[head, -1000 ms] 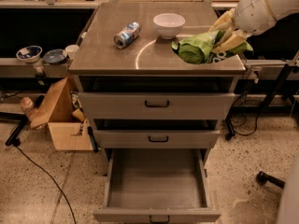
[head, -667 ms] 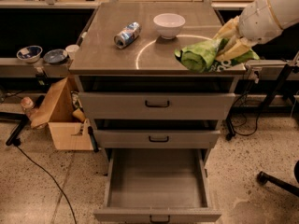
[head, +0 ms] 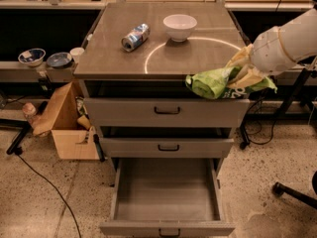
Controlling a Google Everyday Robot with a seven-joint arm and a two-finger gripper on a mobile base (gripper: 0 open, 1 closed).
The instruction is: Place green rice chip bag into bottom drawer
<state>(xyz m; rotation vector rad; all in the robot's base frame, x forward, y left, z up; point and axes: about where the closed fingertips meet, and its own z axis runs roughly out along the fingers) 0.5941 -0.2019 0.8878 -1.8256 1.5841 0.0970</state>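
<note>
The green rice chip bag [head: 214, 83] is a crumpled bright-green foil bag. It hangs in the air at the cabinet's front right edge, in front of the top drawer. My gripper [head: 241, 72] is shut on the bag's right end, and my white arm [head: 287, 42] reaches in from the right. The bottom drawer [head: 167, 188] is pulled out below, a wide shallow tray with a bare grey floor and a small dark handle at its front.
On the cabinet top [head: 114, 53] lie a blue-silver can [head: 135, 37] and a white bowl [head: 180, 27]. The two upper drawers [head: 166, 111] are closed. A cardboard box [head: 69, 120] stands on the floor at left, a chair base [head: 297, 195] at right.
My gripper has carried the green bag off the cabinet top, forward and down past the front edge. The can, bowl and drawers have not moved.
</note>
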